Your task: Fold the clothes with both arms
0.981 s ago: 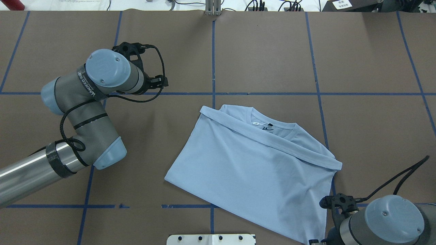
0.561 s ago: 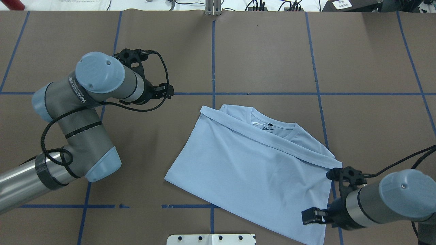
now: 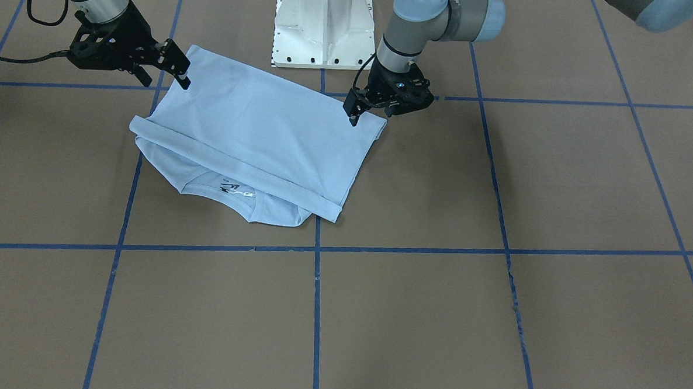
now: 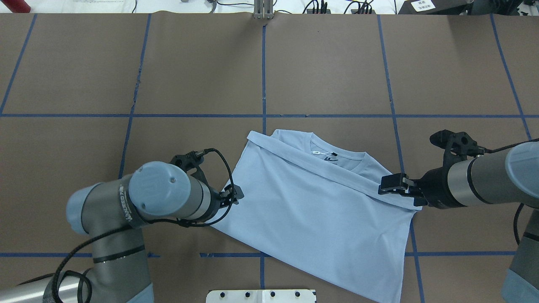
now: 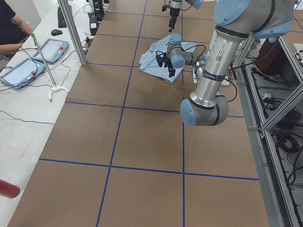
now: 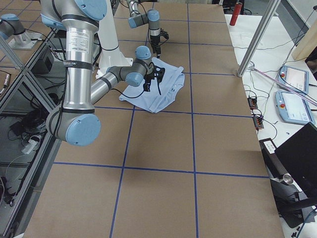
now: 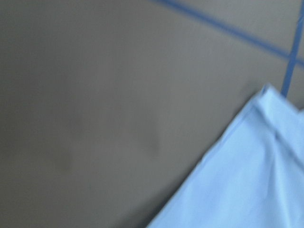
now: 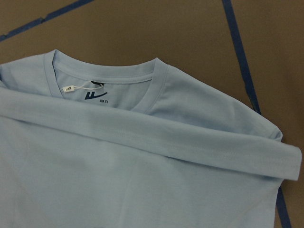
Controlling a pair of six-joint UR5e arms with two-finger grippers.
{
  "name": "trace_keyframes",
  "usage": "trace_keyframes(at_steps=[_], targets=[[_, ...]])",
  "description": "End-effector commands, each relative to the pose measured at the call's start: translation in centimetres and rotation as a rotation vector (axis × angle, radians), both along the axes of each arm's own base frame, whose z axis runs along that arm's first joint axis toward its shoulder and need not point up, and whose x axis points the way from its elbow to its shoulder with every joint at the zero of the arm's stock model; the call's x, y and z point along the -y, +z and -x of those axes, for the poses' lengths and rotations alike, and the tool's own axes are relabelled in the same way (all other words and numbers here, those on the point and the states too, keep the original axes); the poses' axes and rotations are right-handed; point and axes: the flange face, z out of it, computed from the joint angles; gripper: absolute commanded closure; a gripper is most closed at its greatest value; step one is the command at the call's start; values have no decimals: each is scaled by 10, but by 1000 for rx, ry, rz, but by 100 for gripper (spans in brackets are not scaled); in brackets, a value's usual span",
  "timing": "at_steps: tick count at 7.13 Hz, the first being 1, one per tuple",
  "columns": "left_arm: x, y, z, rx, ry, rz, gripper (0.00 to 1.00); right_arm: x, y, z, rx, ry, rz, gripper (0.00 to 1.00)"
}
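The light blue T-shirt (image 4: 311, 210) lies flat on the brown table, folded once, so its hem band crosses just below the round neck and label (image 8: 71, 88). It also fills the right wrist view as the shirt (image 8: 142, 166) and shows as the shirt (image 3: 255, 132) from the front. My left gripper (image 4: 233, 195) hovers at the shirt's left edge, near its left corner, and looks open with nothing in it; the front view shows this left gripper (image 3: 357, 114). My right gripper (image 4: 389, 186) hangs open and empty over the right end of the hem band, shown in front as the right gripper (image 3: 176, 67).
The white pedestal base (image 3: 324, 24) stands right behind the shirt on the robot's side. Blue tape lines grid the table (image 4: 328, 63). A person (image 5: 3, 29) sits beyond the far edge by control tablets (image 5: 48, 49). A metal post (image 5: 70, 23) and a red bottle (image 5: 0, 186) stand there.
The left arm swung from the table's left middle down to the shirt's left edge. The right arm rose from the near right corner to the hem band's right end. The shirt stayed still.
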Motion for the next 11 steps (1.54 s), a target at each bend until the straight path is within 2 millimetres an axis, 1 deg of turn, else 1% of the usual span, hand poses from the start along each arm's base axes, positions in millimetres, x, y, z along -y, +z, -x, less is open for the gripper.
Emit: trace_keyframes(at_steps=[1, 3, 5, 7, 8, 10, 11], targets=[[-31, 7, -19, 26, -19, 62, 10, 16, -14, -4, 26, 36, -20, 0], [-25, 12, -22, 45, -48, 44, 11, 17, -15, -4, 28, 39, -21, 0], [-19, 29, -22, 77, -63, 43, 11, 18, -17, -5, 31, 39, -21, 0], [-18, 31, -21, 82, -71, 43, 15, 18, -17, -5, 31, 38, -21, 0], [-18, 31, -21, 82, -71, 43, 20, 18, -16, -4, 30, 38, -20, 0], [-19, 31, -21, 82, -72, 43, 45, 18, -15, -4, 28, 37, -17, 0], [-19, 31, -22, 84, -77, 34, 50, 18, -15, -5, 28, 39, -17, 0]])
